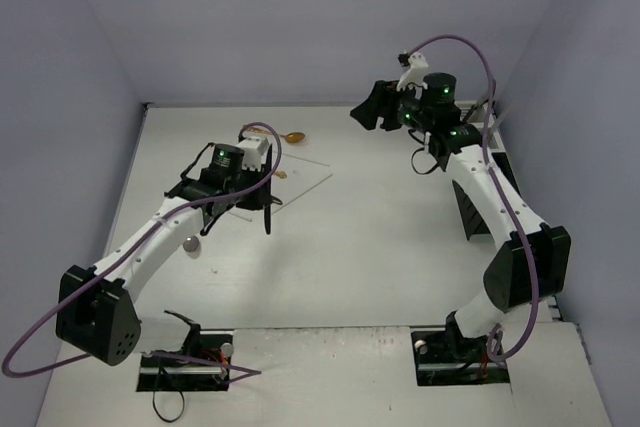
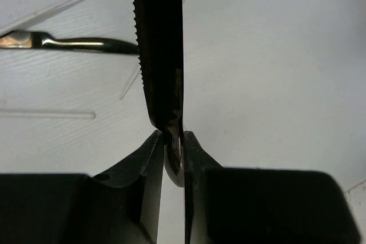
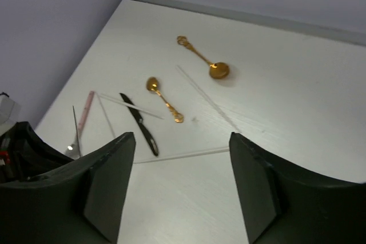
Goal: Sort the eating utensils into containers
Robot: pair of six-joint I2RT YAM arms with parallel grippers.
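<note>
Black serrated knife (image 2: 162, 55): held by the left gripper (image 2: 171, 141), whose fingers are pinched almost together on a narrow part near the middle of the piece. The toothed blade runs straight out from the jaws. In the top view the knife hangs at centre-left over the white table (image 1: 380, 247). Whether its free end clears the surface cannot be told.

Right gripper (image 3: 182, 138): raised at the far right, jaws standing well apart, nothing between them.

Unsorted on the table: an ornate gold spoon (image 3: 201, 57) on the far side, a second gold spoon (image 3: 163, 100) nearer, a second black knife (image 3: 139, 124), a pink-handled piece (image 3: 86, 110) and pale thin chopsticks (image 3: 128, 106).

Container: a black slotted holder (image 1: 467, 209) appears to stand at the right of the table beside the right forearm, well apart from the held knife.

Assessment: the step in hand is judged to be carrying the knife to a holder.

- The pinch is narrow and near the middle, so the long blade could swing. The carry should be slow, with the knife kept hanging straight.
- The free end should be lifted clear of the loose cutlery before any move to the right.
- The route crosses toward the right arm, so that arm should be kept out of the path.
- The fingers should part only once the blade is well inside a compartment
</note>
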